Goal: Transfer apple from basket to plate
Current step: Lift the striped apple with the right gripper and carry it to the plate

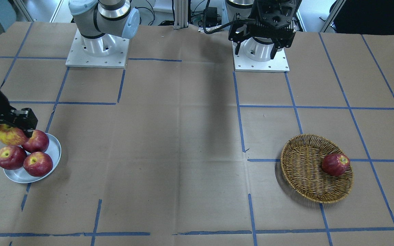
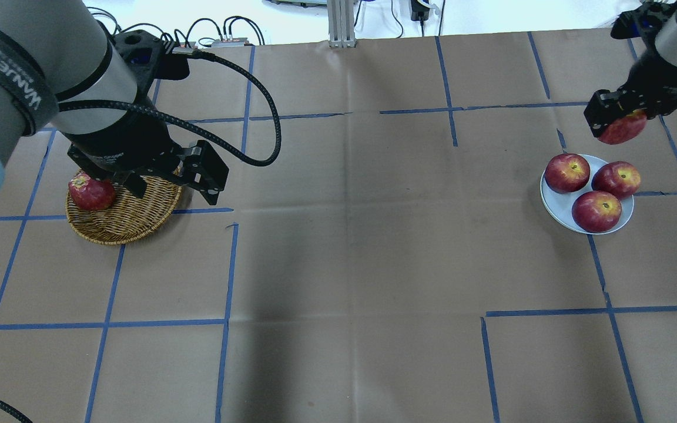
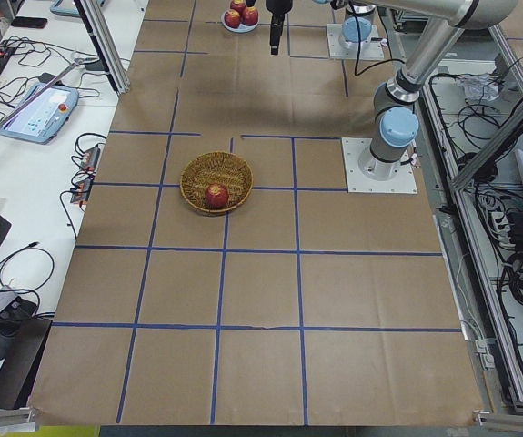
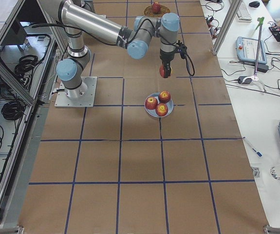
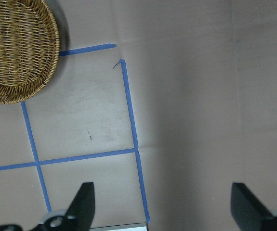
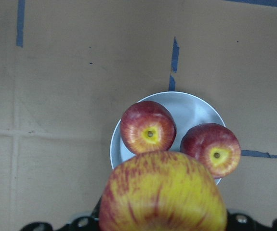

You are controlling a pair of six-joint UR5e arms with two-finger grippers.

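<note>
My right gripper (image 1: 12, 131) is shut on the yellow, red-streaked apple (image 1: 9, 135) and holds it in the air just over the far edge of the pale plate (image 1: 54, 150). The right wrist view shows the apple (image 6: 162, 192) large in front, with the plate (image 6: 196, 108) below it. Three dark red apples (image 2: 567, 173) lie on the plate (image 2: 552, 200). The wicker basket (image 1: 303, 171) holds one dark red apple (image 1: 335, 164). My left gripper (image 5: 162, 207) is open and empty, high above the table beside the basket (image 5: 18, 48).
The table is brown paper with a grid of blue tape. The two arm bases (image 1: 97, 48) stand at the robot's edge. The left arm's body hides part of the basket (image 2: 133, 220) in the overhead view.
</note>
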